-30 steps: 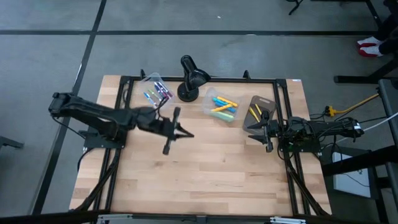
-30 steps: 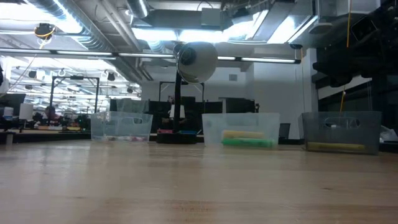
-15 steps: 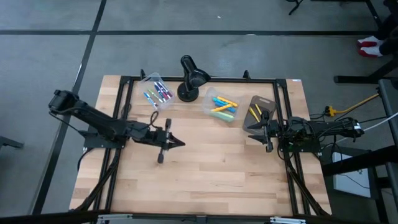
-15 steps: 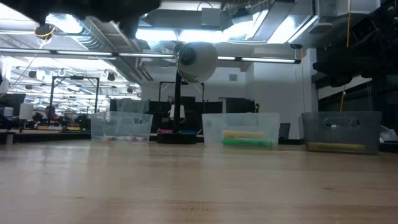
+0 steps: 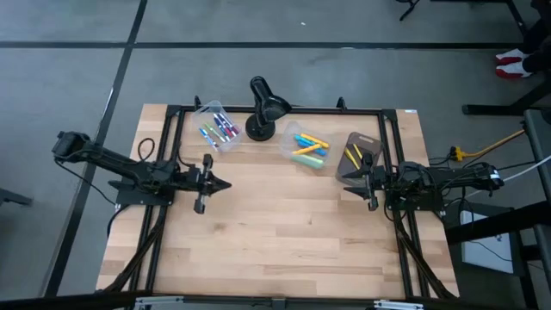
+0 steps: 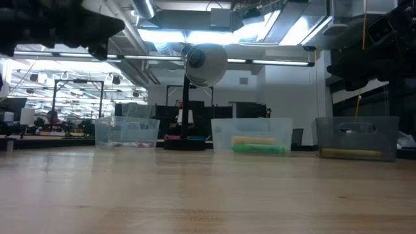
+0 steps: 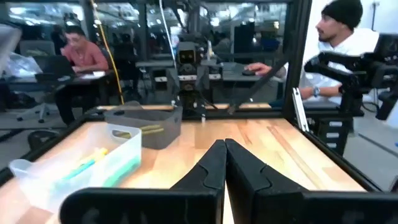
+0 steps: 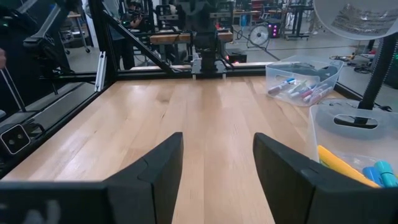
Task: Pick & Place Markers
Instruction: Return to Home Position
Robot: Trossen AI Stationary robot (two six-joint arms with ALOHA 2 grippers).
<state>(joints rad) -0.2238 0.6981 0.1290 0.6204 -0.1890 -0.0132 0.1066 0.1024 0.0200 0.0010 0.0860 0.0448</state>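
Note:
The markers lie in three tubs along the table's far edge. A clear tub [image 5: 217, 129] holds blue, green and purple ones. A second clear tub [image 5: 307, 148] holds yellow, cyan and green ones. A grey tub [image 5: 360, 155] holds yellow ones. My left gripper [image 5: 225, 183] hangs shut and empty over the table's left part, pointing level toward the right; its fingertips meet in the left wrist view [image 7: 225, 163]. My right gripper [image 5: 346, 182] waits open at the table's right side, near the grey tub, with nothing between its fingers [image 8: 217, 163].
A black desk lamp [image 5: 263, 108] stands between the two clear tubs at the far edge. A dark metal frame [image 5: 275, 110] runs around the table. The bare wood [image 5: 284, 232] takes up the middle and near part. People sit and stand beyond the table in the left wrist view.
My left gripper has drawn back from the table's middle toward the left edge and has sunk lower, staying shut and empty. Its wrist has rolled somewhat on the way. The arm now shows at the low view's upper left.

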